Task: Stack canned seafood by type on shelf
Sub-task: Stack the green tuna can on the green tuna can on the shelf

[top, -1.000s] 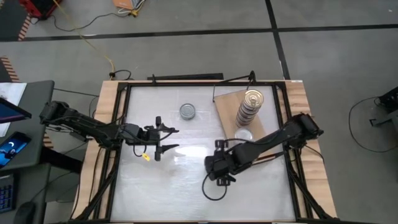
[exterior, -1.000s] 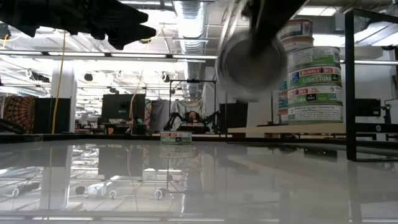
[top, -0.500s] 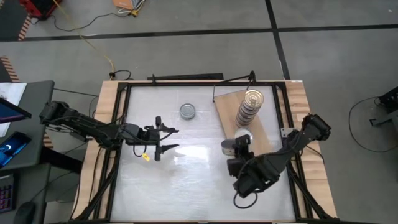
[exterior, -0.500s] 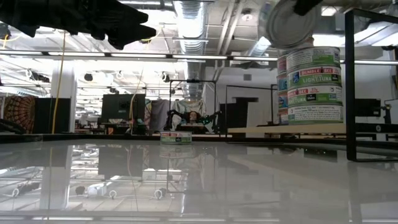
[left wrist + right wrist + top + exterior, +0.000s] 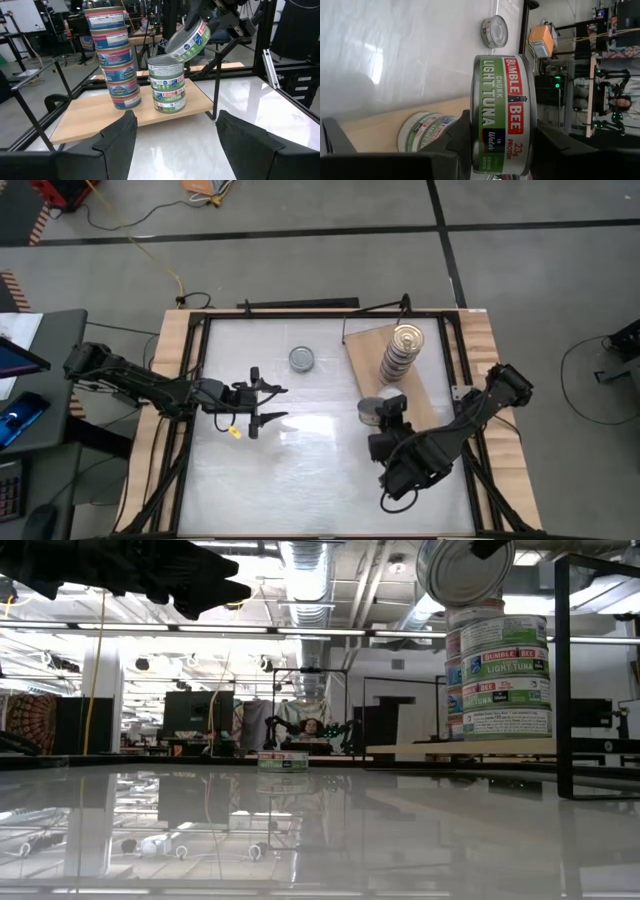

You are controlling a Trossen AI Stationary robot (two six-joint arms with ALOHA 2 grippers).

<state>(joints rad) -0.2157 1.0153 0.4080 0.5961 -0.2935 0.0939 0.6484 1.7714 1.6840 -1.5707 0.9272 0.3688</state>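
The shelf [image 5: 372, 352] is a light wooden board at the table's far right. A tall stack of blue-and-pink tins [image 5: 112, 55] stands on it, with a shorter stack of green-labelled tins [image 5: 167, 85] beside it. My right gripper [image 5: 382, 415] is shut on a green-labelled tuna tin [image 5: 502, 115], which hovers just above the green stack [image 5: 500, 670]. One lone tin [image 5: 302, 359] sits on its base on the white tabletop. My left gripper [image 5: 268, 405] is open over the table's left half, away from every tin. My right gripper pinches the green-labelled tin [image 5: 189, 40] between its two fingers [image 5: 461, 140], one on each flat end, with the label wall [image 5: 495, 100] showing between them. The tin is lifted clear and tilted, hovering over the top of the green stack.
Black frame posts [image 5: 562, 670] stand around the table and close to the shelf. The tall stack [image 5: 403, 348] rises right beside the green one. White tabletop lies between the lone tin and the shelf's near edge [image 5: 340, 420].
My right gripper has carried the tin up from the middle of the table toward the right and far side, and now holds it above the green stack. It has turned on the way. In the last half second it has only shifted slightly.
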